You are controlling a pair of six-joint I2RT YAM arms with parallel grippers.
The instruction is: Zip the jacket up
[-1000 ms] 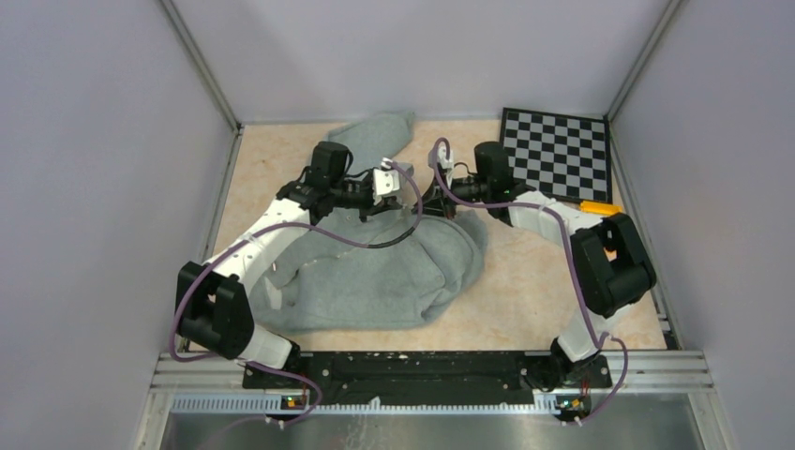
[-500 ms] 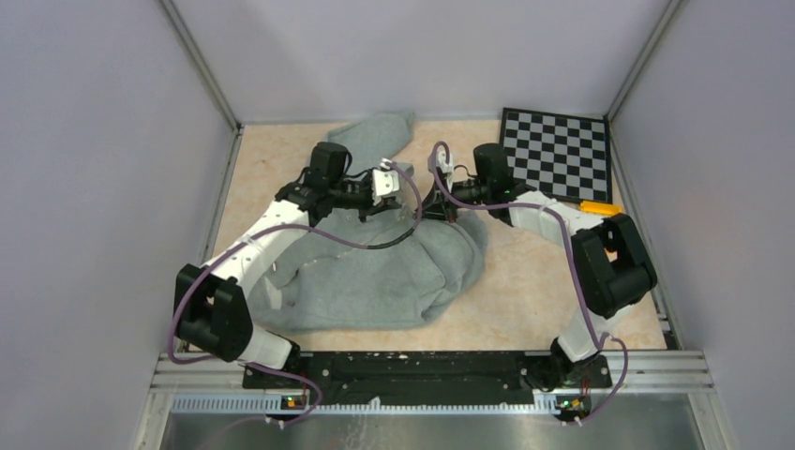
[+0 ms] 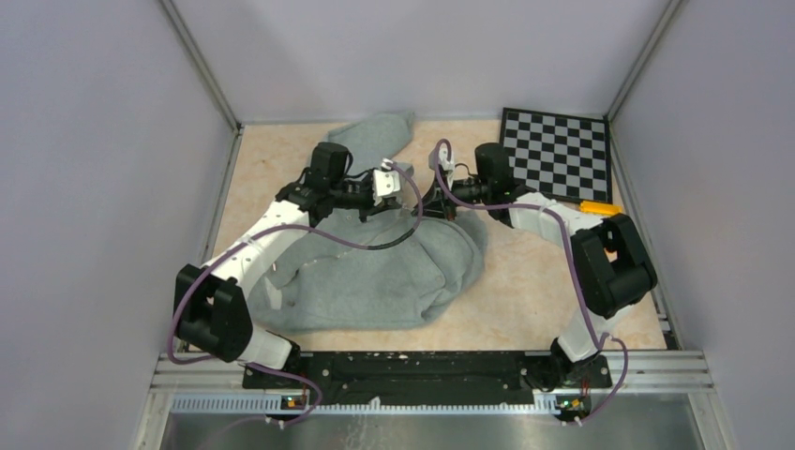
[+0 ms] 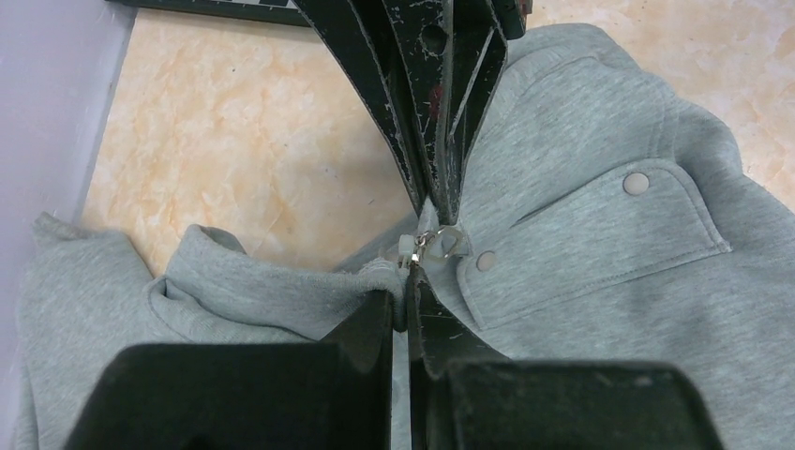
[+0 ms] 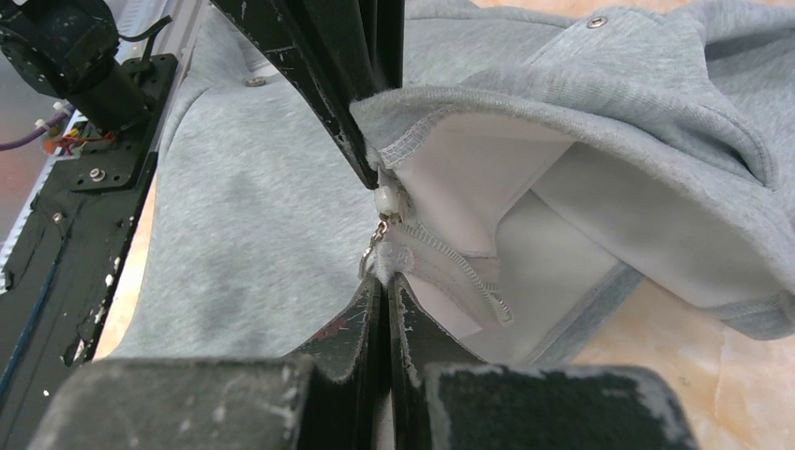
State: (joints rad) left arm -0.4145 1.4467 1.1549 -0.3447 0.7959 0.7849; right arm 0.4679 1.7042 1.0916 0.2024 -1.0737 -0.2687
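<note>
Along the lower edge of the top view, both arm bases are sitting on a black mounting rail [image 3: 412,370]. Just above it, the jacket [image 3: 375,277] is lying crumpled on the table [image 3: 534,281]. It is spreading from lower left of centre to the upper centre of the frame, where one sleeve is extending toward the back wall.

Over the jacket's upper right part, the left tool [image 3: 410,199] and the right tool [image 3: 433,202] are meeting tip to tip. In the left wrist view, the left tool's fingers [image 4: 366,328] are pressing fully together on the jacket's front edge, just below the zipper pull [image 4: 433,242]. The right tool is pointing down from the upper centre, and its jaws are likewise pinching fabric beside the pull. A pocket flap [image 4: 600,234] is lying to the right of the pull.

In the right wrist view, the right tool's fingers [image 5: 356,323] are clamping the zipper tape, and the jacket's white lining [image 5: 487,178] is showing.

At the upper right of the top view, a checkerboard [image 3: 555,153] is lying flat on the table.
</note>
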